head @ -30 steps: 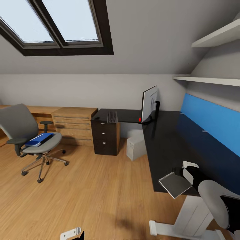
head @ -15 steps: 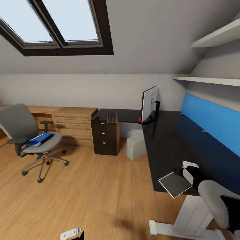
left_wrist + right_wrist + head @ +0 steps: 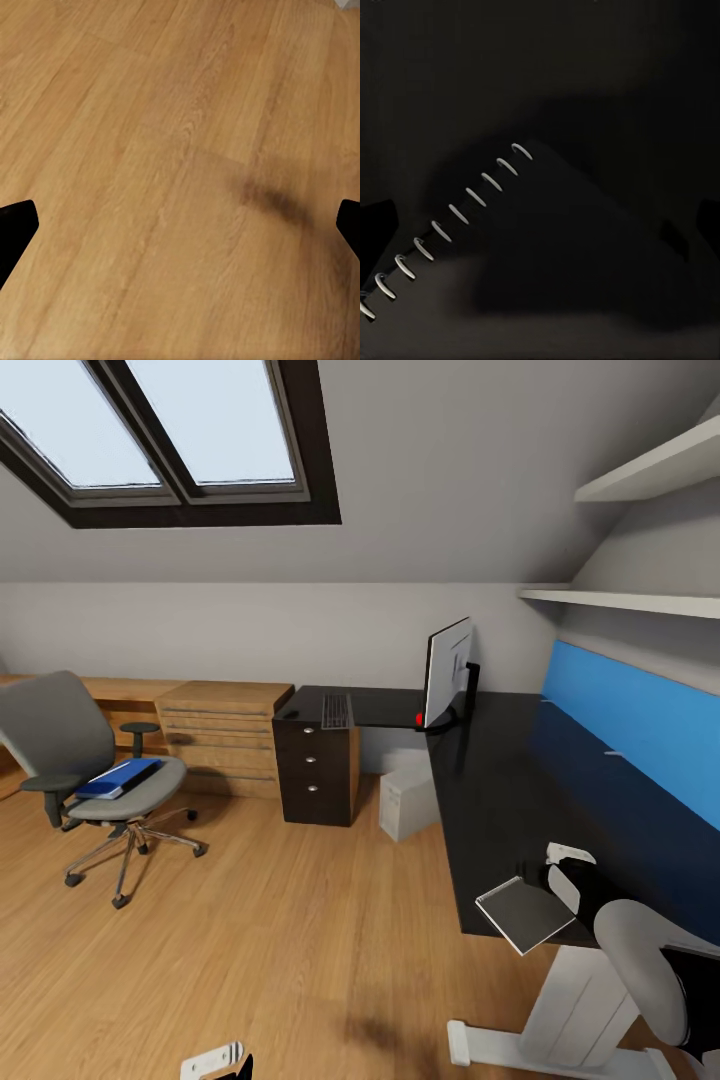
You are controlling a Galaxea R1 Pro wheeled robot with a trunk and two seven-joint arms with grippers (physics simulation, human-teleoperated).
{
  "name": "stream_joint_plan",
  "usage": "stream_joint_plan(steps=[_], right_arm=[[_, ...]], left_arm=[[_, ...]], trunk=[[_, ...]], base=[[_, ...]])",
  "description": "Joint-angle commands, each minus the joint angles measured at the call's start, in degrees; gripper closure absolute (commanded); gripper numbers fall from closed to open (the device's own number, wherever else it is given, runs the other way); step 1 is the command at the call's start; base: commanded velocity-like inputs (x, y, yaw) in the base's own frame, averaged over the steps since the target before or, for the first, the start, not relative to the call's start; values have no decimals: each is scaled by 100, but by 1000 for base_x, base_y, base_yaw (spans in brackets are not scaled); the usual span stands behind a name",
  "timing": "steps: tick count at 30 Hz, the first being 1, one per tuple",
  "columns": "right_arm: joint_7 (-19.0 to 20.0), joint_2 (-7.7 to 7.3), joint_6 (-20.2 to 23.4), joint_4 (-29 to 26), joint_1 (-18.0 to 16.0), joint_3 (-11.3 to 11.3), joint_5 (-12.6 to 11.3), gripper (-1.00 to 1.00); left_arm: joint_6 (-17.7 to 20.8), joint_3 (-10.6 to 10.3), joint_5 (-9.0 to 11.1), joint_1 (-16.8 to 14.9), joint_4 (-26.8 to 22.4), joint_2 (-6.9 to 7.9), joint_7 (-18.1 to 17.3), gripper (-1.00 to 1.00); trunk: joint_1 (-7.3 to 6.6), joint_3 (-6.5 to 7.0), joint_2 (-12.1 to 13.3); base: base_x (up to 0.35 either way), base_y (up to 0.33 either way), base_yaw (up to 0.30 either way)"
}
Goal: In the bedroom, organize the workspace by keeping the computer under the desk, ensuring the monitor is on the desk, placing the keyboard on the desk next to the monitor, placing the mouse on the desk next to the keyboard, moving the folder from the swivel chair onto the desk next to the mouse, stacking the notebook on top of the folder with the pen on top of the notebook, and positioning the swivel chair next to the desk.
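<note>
The grey swivel chair (image 3: 60,745) stands at the left on the wood floor, away from the desk, with the blue folder (image 3: 118,778) on its seat. The black desk (image 3: 500,790) carries the monitor (image 3: 448,672) at its corner, with the keyboard (image 3: 336,710) beside it and a small dark mouse (image 3: 291,712) further left. The computer (image 3: 408,800) sits under the desk. The dark notebook (image 3: 525,913) (image 3: 555,255) lies at the desk's near edge, partly overhanging. My right gripper (image 3: 560,870) (image 3: 540,225) hovers open over it. My left gripper (image 3: 215,1060) (image 3: 180,225) is open above bare floor. The pen is hidden.
Light oak drawers (image 3: 225,740) and a low oak counter run along the back wall behind the chair. White shelves (image 3: 620,600) hang above the blue back panel (image 3: 630,720). The desk's white leg (image 3: 570,1010) stands near my right arm. Open floor lies between the chair and the desk.
</note>
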Motion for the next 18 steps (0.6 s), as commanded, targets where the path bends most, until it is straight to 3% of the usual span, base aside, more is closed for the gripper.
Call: stream_joint_plan(steps=[1,18], right_arm=[[-25,1,26,-11,-1,-5,-55,-100],[-22,3,39,-14,-1,-5,-38,-100]], left_arm=[[5,-26,49,0,-11,8,47,-100],[4,-26,49,0,-8,8,46,-100]], trunk=[[0,-5,-3],[0,-5,-3]], base=[[0,0,0],[0,0,0]])
